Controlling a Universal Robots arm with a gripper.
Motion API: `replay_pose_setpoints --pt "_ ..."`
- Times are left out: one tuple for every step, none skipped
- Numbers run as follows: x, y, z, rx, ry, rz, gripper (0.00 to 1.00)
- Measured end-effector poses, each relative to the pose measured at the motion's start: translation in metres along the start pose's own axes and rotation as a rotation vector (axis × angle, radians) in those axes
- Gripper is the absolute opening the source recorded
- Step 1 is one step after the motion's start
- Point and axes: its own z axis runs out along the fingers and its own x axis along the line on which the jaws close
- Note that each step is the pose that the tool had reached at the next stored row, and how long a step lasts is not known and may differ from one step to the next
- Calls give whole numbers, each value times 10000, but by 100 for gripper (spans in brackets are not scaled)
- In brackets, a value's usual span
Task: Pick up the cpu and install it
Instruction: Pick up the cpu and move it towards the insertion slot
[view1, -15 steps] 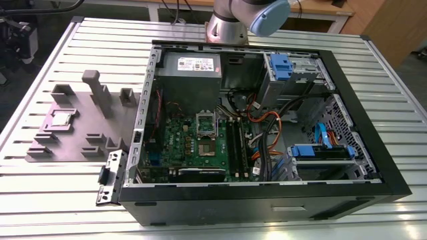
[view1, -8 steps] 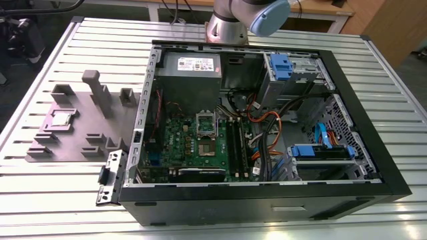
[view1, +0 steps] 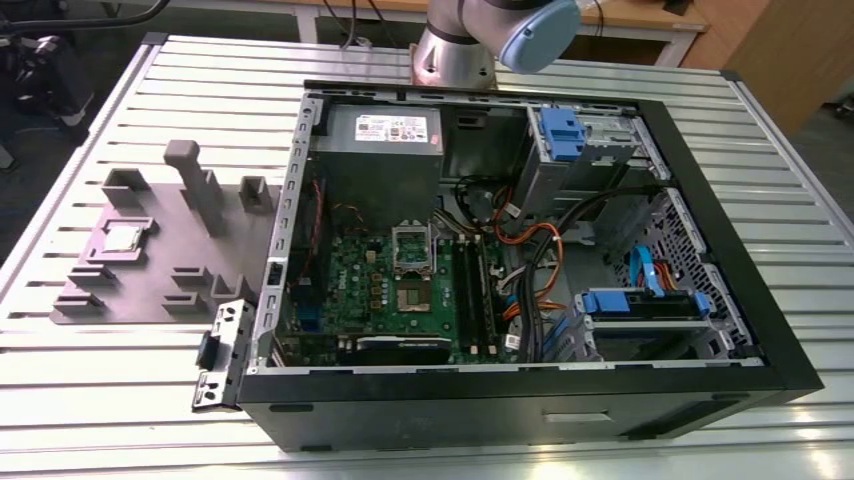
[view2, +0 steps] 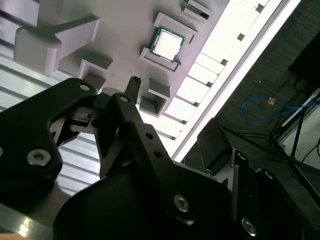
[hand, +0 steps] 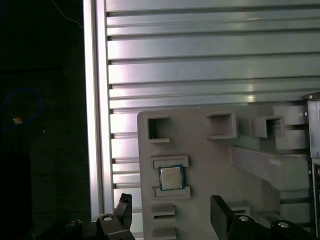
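At the exterior view's left, cpu (view1: 124, 236) sits in grey holder (view1: 147, 292); gripper (hand: 171, 200) fingers (hand: 220, 216) spread wide, holding nothing.

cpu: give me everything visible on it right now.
The cpu is a small flat square chip: silvery metal top, thin greenish rim. It lies flat, top up, seated between two raised lips of the grey fixture plate on the slatted table, at the exterior view's left of the open computer case. Only the fixture touches it. The gripper is open and clear of it.
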Motion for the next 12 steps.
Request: replay_pose_setpoints --pt "-1 -3 7 -2 -1 0 72" --pt "-1 -5 14 -8 1 -1 72" --pt "-1 -7 22 -12 1 -1 72" --pt "-1 -8 28 -15 3 0 72" --pt "-1 -8 30 -18 4 -1 72" --pt "-1 -8 30 -19 6 0 72" --pt "-1 -8 30 -20 5 0 72" --pt "-1 -8 32 -22 3 0 72" --pt "-1 -8 32 -23 3 -1 72" --pt "-1 -8 32 -23 3 0 72" --pt "-1 -8 32 -23 3 0 72" --pt "-1 -8 32 -23 3 0 72"
